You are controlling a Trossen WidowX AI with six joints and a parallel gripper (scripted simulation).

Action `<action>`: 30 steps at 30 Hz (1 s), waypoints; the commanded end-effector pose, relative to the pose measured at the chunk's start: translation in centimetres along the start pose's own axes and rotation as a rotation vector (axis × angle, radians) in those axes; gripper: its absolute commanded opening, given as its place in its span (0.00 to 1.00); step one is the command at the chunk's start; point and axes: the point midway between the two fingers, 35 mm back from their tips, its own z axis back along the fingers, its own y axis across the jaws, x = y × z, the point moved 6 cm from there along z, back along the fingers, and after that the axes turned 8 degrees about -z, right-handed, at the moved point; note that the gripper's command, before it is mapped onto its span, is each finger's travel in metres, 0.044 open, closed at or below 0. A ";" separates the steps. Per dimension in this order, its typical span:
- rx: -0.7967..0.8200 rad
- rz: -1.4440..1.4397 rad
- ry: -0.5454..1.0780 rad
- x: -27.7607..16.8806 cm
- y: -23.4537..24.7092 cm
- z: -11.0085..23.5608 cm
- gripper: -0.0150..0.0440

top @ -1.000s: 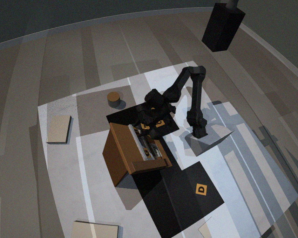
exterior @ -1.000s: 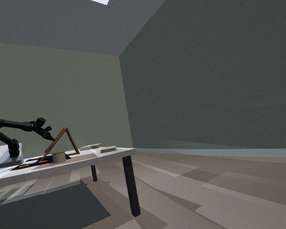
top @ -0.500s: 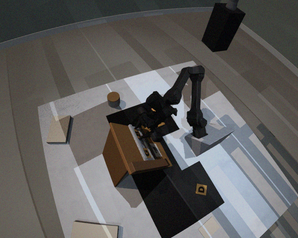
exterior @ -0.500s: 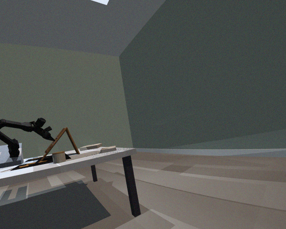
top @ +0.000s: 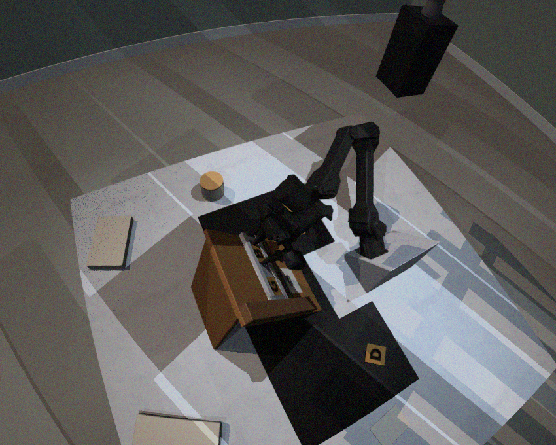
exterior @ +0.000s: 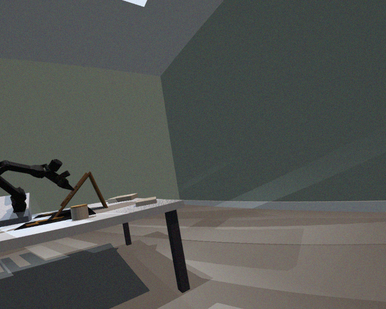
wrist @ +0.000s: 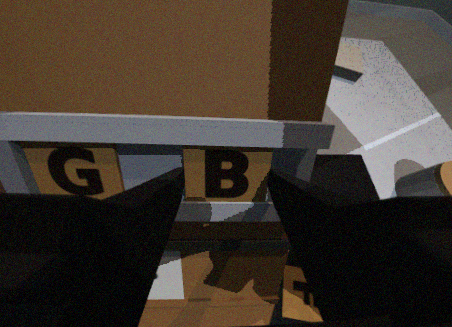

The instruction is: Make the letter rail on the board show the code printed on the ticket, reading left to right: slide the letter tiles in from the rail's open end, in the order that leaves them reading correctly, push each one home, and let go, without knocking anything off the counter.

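My gripper (top: 258, 250) (exterior: 72, 189) (wrist: 227, 174) is shut on the B tile (wrist: 191, 174), which reads upright in the silver rail (top: 255, 266) (wrist: 150, 129), near its right end in the wrist view. The G tile (top: 277, 289) (wrist: 107, 169) sits further left in the rail, with a gap between them. The rail is on the sloping brown board (top: 233, 282) (wrist: 135, 47). The F tile (wrist: 295, 307) lies below the rail, partly hidden by a finger. The D tile (top: 368, 353) lies on the black mat (top: 335, 383). The white ticket (wrist: 172, 282) is partly hidden; its code is unreadable.
A round wood-topped cylinder (top: 212, 180) (exterior: 79, 213) (wrist: 446, 179) stands beyond the mat. Flat pale blocks (top: 110, 241) (top: 175, 430) lie behind the board and near the image's bottom edge. The arm covers part of the mat beside the board.
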 end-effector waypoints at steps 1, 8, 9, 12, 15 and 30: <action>-0.004 -0.002 0.004 -0.1 0.3 -0.1 0.25; -0.004 -0.002 0.004 -0.2 0.9 0.0 0.25; -0.004 -0.002 0.004 -0.2 0.9 0.0 0.25; -0.004 -0.002 0.004 -0.2 1.2 0.0 0.25; -0.004 -0.002 0.004 -0.2 1.4 0.0 0.25; -0.004 -0.003 0.004 -0.3 2.4 0.0 0.25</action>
